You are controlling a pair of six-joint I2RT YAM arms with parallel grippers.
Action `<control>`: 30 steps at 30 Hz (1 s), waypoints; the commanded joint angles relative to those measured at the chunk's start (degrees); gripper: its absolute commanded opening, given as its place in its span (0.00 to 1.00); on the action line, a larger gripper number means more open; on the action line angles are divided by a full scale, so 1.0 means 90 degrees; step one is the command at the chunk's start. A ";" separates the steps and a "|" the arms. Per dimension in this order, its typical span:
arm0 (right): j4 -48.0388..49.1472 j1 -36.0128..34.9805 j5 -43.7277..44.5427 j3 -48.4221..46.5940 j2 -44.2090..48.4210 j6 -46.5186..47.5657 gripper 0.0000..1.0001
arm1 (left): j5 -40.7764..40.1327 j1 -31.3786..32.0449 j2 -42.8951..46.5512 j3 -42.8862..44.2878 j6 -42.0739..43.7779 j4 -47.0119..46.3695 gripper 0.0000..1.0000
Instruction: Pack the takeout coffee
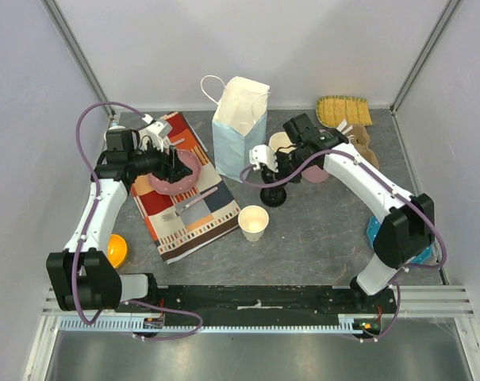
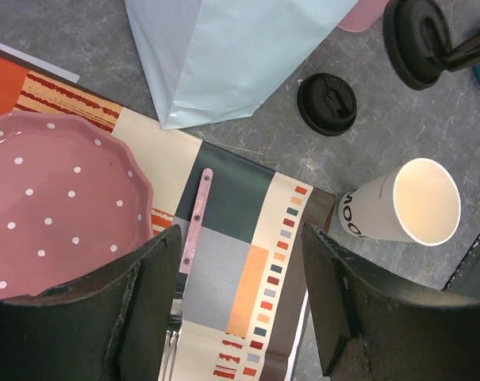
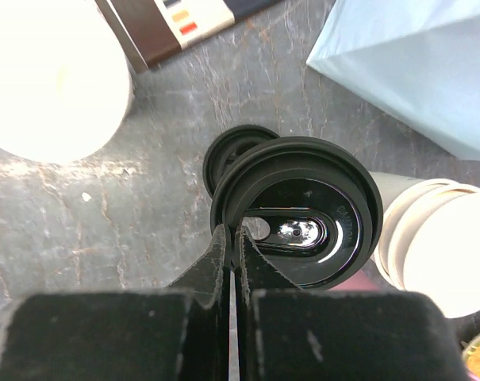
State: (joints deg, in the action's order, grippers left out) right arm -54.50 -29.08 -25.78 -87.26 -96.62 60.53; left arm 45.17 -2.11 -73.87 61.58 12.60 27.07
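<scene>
two arms work over one grey table point(image 1: 319, 230). the right gripper point(image 3: 232, 238) has its fingers pressed together on the rim of one black lid point(image 3: 303, 210), holding it above the table; a second black lid point(image 3: 233, 151) lies flat on the grey surface just beneath it, near the foot of the one light-blue paper bag point(image 1: 240, 127), which stands upright. whether the held lid sits on a cup cannot be told. one lidless white paper cup point(image 1: 254, 222) stands beside the patterned placemat point(image 1: 188, 198), and a stack of white cups point(image 3: 434, 242) shows at the right edge of the right wrist view. the left gripper point(image 2: 232, 305) hangs with its fingers apart and nothing between them, over the placemat, next to one pink dotted plate point(image 2: 53, 202) and one pink-handled fork point(image 2: 193, 222).
</scene>
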 commanded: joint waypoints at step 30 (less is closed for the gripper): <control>-0.0546 -0.2911 0.1439 -0.0265 0.0052 -0.3992 0.00 | 0.0274 0.0059 0.0327 -0.0055 0.0602 0.0713 0.69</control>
State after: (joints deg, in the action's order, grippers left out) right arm -60.31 -55.22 -13.61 -90.85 -95.85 24.82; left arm 45.69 -1.74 -71.50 61.45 15.97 33.34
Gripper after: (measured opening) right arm 0.011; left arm 0.687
